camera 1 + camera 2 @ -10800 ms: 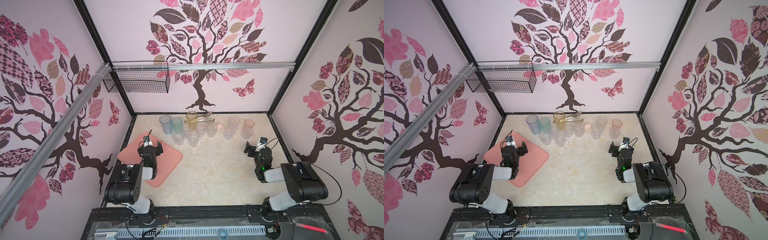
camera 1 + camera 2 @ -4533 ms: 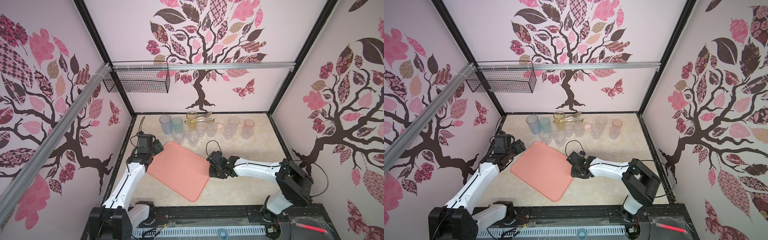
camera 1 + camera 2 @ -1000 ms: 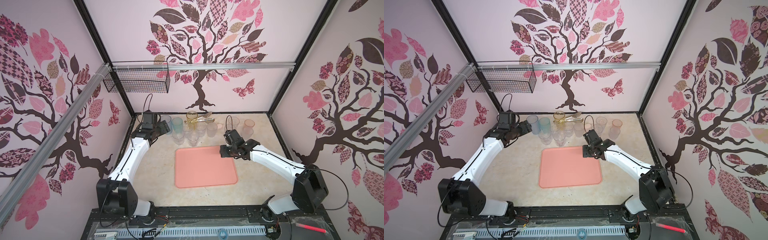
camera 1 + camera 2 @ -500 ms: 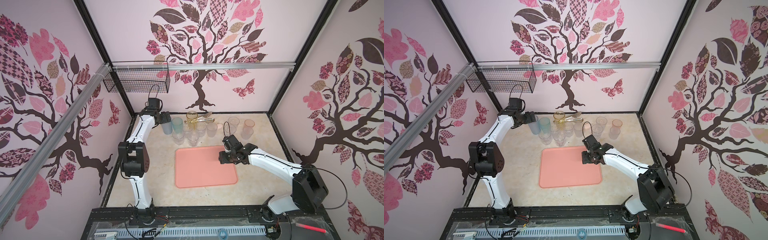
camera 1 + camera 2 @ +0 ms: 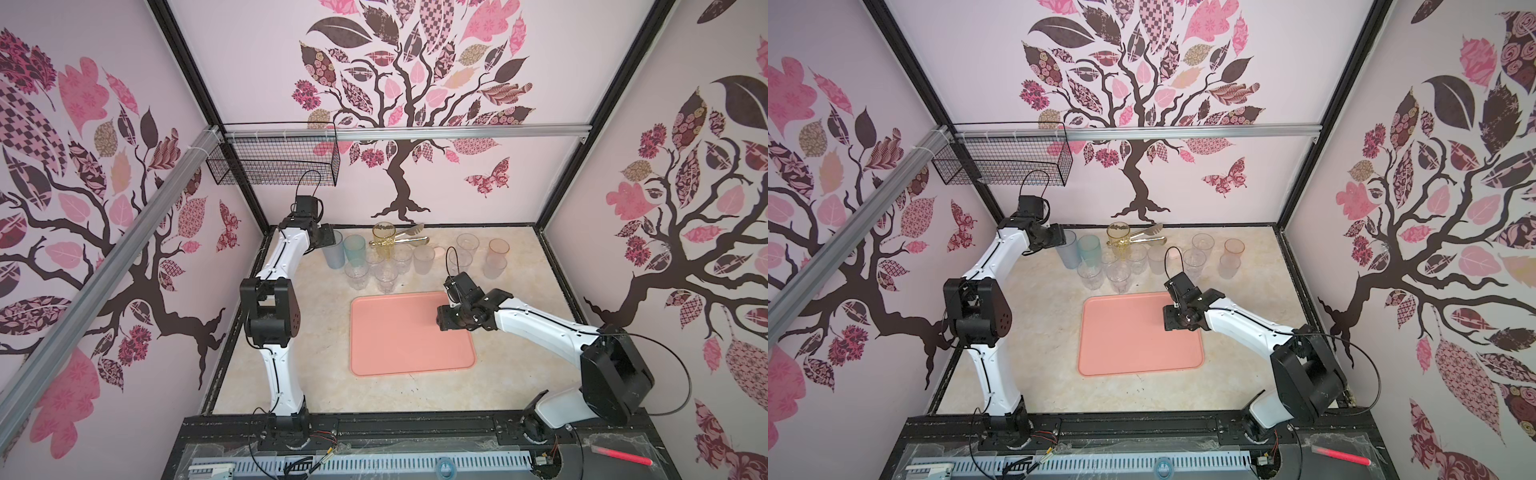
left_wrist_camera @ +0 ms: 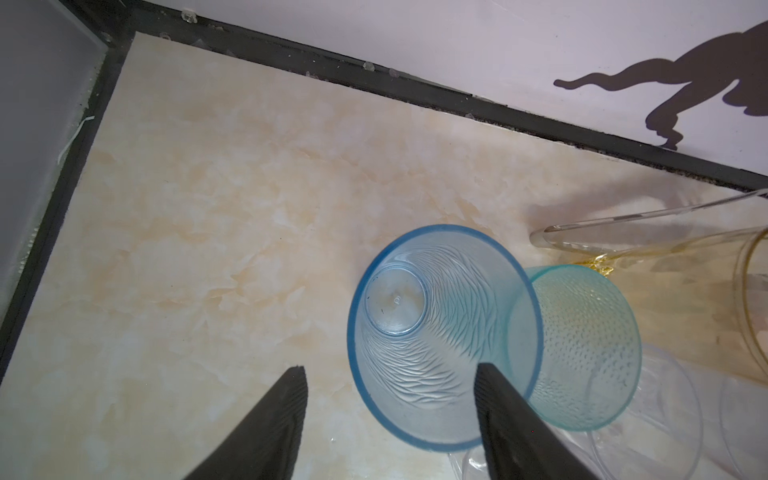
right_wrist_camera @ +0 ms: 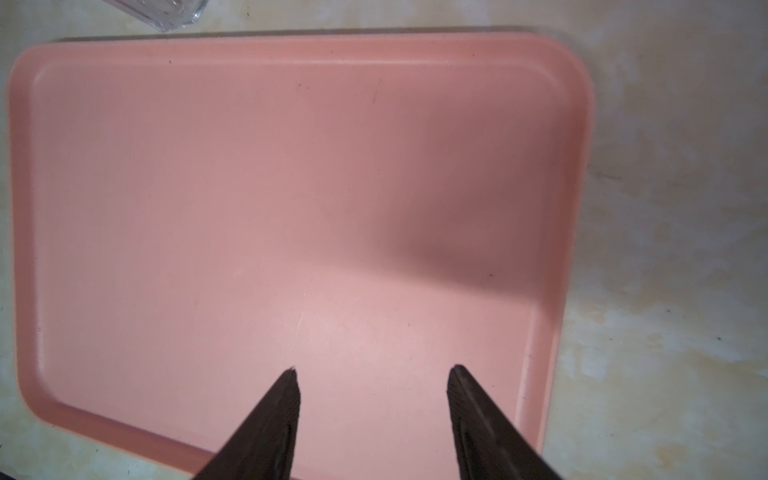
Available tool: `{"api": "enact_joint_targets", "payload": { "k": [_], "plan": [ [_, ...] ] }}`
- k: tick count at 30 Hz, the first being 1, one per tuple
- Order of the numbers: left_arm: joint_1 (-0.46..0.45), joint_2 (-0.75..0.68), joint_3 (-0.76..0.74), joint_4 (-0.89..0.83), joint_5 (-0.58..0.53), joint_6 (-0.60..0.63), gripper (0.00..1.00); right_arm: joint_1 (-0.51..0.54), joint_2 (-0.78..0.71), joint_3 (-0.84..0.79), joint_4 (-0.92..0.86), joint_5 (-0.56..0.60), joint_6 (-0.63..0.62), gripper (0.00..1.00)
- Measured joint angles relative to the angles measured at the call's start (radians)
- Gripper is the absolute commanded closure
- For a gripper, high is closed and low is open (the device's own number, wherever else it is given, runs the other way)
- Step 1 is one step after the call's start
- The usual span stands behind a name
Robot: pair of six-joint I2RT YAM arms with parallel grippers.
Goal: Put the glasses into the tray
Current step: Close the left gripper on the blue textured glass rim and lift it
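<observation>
Straddling the rim of the blue tumbler, the left gripper stands parted, one finger over its mouth, one outside; the right gripper hangs spread and empty above the salmon tray; remaining tumblers cluster behind it

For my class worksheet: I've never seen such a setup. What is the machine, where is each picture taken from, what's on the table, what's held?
Two robot arms, each ending in a two-finger gripper. Both top views look down from overhead; each wrist view comes from a camera on an arm. The table holds an empty pink tray, many tumblers and tongs. The left gripper is open at the blue tumbler; the right gripper hangs open over the tray. Nothing is held.
</observation>
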State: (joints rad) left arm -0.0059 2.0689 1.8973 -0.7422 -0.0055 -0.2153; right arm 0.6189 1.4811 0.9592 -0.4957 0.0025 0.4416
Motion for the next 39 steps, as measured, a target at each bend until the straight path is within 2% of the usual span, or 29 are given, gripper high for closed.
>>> {"api": "enact_joint_targets", "payload": {
  "k": [6,10,19,31,34,39],
  "plan": [
    [0.023,0.054,0.052,-0.002,-0.002,0.010,0.53,0.000,0.004,-0.006,0.006,-0.007,0.004,0.40],
    [0.024,0.097,0.093,-0.001,-0.004,0.010,0.69,0.000,0.018,-0.006,0.015,-0.018,0.008,0.40],
    [0.023,0.142,0.129,-0.013,-0.020,0.012,0.98,0.000,0.029,-0.036,0.029,-0.027,0.021,0.40],
    [0.023,0.108,0.105,-0.024,-0.054,0.018,1.00,0.000,0.033,-0.044,0.052,-0.035,0.030,0.40],
    [0.023,0.066,0.077,-0.034,-0.074,0.015,1.00,0.000,0.033,-0.056,0.053,-0.035,0.031,0.40],
    [0.023,-0.091,-0.044,-0.055,-0.130,-0.001,1.00,0.000,0.032,-0.077,0.055,-0.034,0.031,0.40]
  ]
}}
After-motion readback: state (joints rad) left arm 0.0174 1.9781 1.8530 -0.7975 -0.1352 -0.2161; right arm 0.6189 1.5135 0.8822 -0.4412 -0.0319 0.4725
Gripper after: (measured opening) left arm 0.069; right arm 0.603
